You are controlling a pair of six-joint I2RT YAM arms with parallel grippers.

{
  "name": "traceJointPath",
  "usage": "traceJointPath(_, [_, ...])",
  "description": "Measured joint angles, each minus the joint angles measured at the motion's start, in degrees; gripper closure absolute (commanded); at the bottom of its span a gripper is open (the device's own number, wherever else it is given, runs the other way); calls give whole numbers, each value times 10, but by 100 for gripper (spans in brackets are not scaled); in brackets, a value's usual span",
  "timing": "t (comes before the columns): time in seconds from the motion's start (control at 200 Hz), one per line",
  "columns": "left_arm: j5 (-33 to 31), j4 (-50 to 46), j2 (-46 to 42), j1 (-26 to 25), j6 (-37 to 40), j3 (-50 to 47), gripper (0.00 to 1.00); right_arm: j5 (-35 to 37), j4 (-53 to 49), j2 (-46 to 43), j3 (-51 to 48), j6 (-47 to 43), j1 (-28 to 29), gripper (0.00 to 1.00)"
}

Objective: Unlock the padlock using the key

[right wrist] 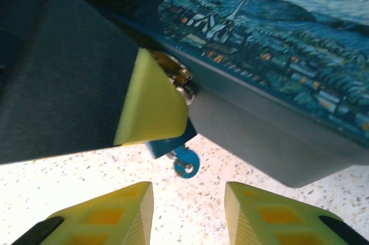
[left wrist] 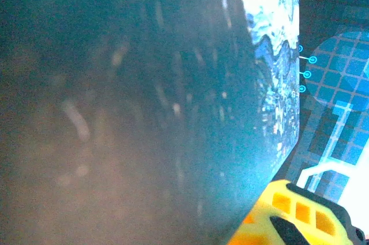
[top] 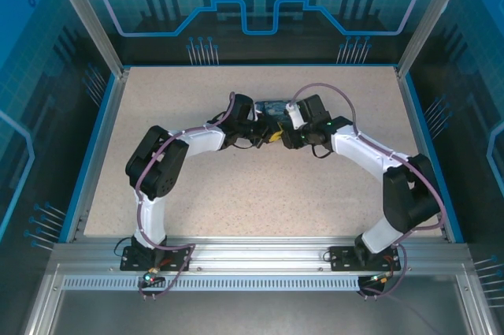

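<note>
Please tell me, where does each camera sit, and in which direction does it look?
Top external: high behind the bases, looking down on the table; left arm and right arm show.
Left wrist: against the box, facing along it; one yellow finger of its own.
Right wrist: low, facing box, padlock, key; right gripper open.
Shared: the box.

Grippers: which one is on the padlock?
The left gripper, its yellow finger against the blue padlock; the right gripper hangs open and empty short of the key.
</note>
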Motion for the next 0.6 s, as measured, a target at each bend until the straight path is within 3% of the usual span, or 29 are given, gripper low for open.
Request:
traceJointPath(0.325, [5,-23,0,0,9,11,100,22,38,17,-16,-30,17,63])
traceJointPath(0.6, [9,-31,0,0,11,14,100,31,54,49,-16,-35,22,73])
